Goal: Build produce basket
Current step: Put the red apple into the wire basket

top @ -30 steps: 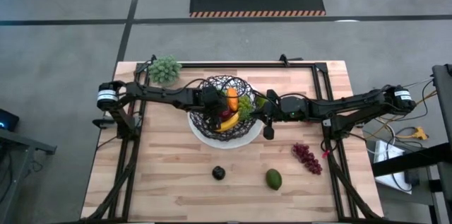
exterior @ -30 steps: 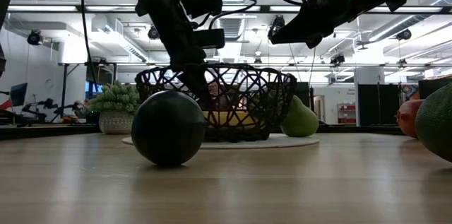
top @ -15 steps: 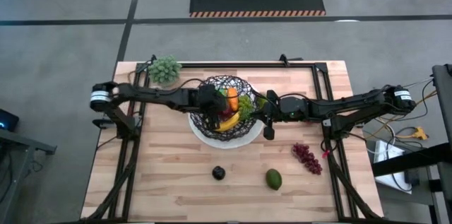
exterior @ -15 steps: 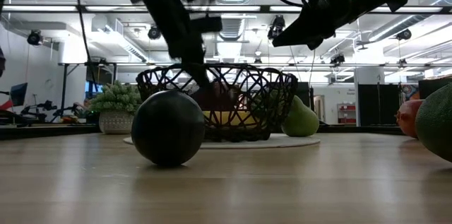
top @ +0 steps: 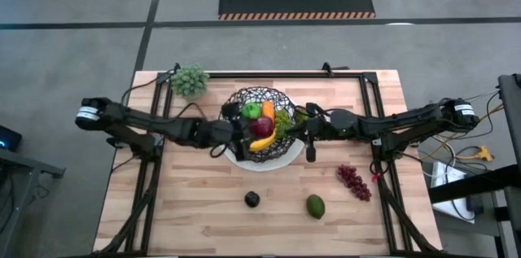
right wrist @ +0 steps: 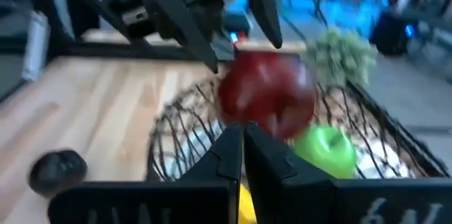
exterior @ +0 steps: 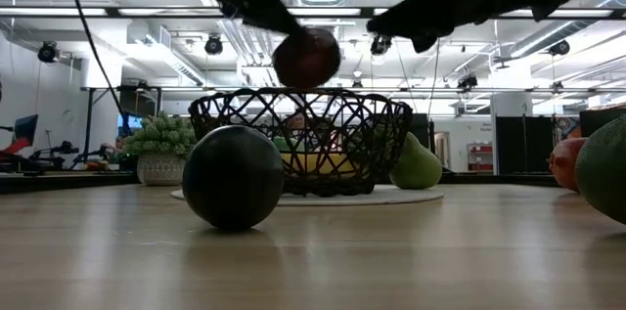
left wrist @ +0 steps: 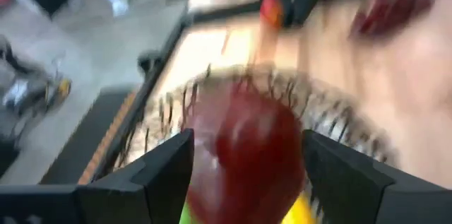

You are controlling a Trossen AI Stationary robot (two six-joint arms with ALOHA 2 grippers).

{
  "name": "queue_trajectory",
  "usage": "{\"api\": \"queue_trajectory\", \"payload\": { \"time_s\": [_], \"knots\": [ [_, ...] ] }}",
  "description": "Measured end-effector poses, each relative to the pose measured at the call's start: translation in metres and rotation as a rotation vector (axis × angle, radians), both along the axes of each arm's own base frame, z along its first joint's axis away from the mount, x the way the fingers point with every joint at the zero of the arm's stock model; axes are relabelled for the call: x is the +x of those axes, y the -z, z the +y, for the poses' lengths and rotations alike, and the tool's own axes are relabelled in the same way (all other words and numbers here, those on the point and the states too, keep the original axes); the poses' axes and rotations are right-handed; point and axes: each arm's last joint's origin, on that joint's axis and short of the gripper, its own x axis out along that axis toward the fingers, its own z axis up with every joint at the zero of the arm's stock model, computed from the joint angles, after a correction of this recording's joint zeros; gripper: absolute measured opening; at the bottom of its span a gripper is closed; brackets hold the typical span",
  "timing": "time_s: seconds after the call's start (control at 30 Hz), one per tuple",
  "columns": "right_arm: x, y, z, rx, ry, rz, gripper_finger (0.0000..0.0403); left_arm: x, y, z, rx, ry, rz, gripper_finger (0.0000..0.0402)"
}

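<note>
Desk [top: 195, 201]: light wood. Basket [top: 244, 99] sits on a white plate [top: 281, 160] near the desk's far edge, centre; banana [top: 262, 142], green apple [top: 252, 111] and carrot [top: 268, 111] inside. Left gripper [top: 242, 130], at the basket's left rim, is clamped on a red apple [exterior: 306, 57] just above the basket. Right gripper [top: 309, 134], fingers pressed together, empty, hovers beside the basket's right rim. Grapes [top: 353, 181], avocado [top: 315, 206], plum [top: 252, 199] lie near the front edge.

White plate [top: 286, 159] mid-table [top: 187, 201] — leafy green cluster [top: 190, 80] at the far-left corner.
</note>
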Motion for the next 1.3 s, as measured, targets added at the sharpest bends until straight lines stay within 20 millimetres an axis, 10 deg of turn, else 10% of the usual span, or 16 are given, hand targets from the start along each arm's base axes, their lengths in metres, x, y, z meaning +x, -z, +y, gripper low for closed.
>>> {"api": "queue_trajectory", "payload": {
  "time_s": [0.67,0.97,1.3],
  "knots": [
    [-0.009,0.000,-0.001,0.025,0.014,-0.205,0.0036,-0.020,0.025,-0.006,-0.007,0.025,-0.097,0.0244],
    [0.014,-0.013,-0.010,0.122,0.247,0.158,0.0078,-0.028,0.050,0.005,-0.086,-0.068,0.117,0.0237],
    [0.068,-0.013,-0.046,0.203,0.234,0.476,0.0010,-0.019,0.070,0.036,-0.190,-0.080,0.218,0.0056]
  ]
}}
